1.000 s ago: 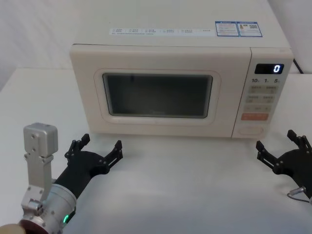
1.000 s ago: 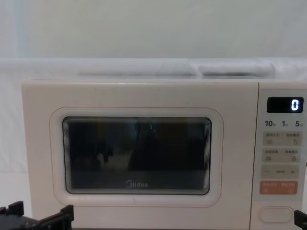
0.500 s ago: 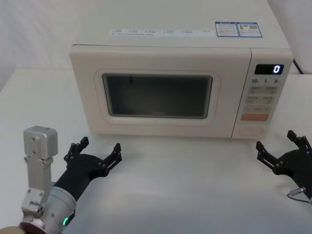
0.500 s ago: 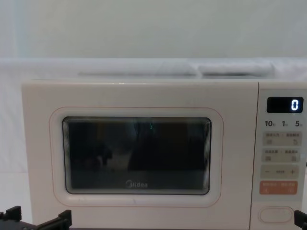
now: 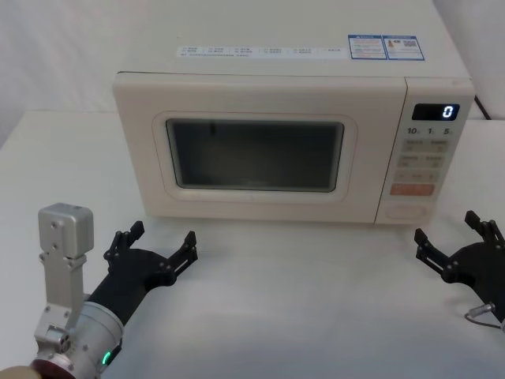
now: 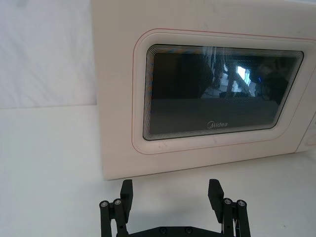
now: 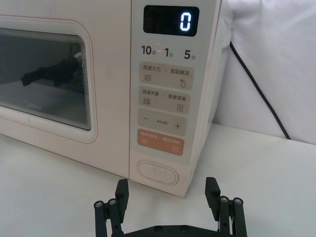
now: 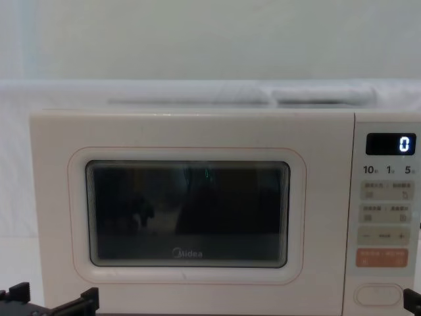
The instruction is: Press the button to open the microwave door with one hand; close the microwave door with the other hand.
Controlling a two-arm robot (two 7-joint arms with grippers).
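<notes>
The microwave (image 5: pixel 292 142) sits on the counter (image 5: pixel 316 300), its microwave door (image 5: pixel 252 150) apparently shut. The right claw (image 5: pixel 454 241), spread open, waits below the oval door button (image 7: pixel 157 173); drifting high would hit the orange key (image 7: pixel 161 141). The left claw (image 5: pixel 154 243), also open, idles before the door.

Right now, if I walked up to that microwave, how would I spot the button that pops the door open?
Find the cream microwave on the white table. Go to the key panel beside the door, under the black display showing 0. The door button is the lowest key, just under the orange one: a blank cream oval, the only key without print.
</notes>
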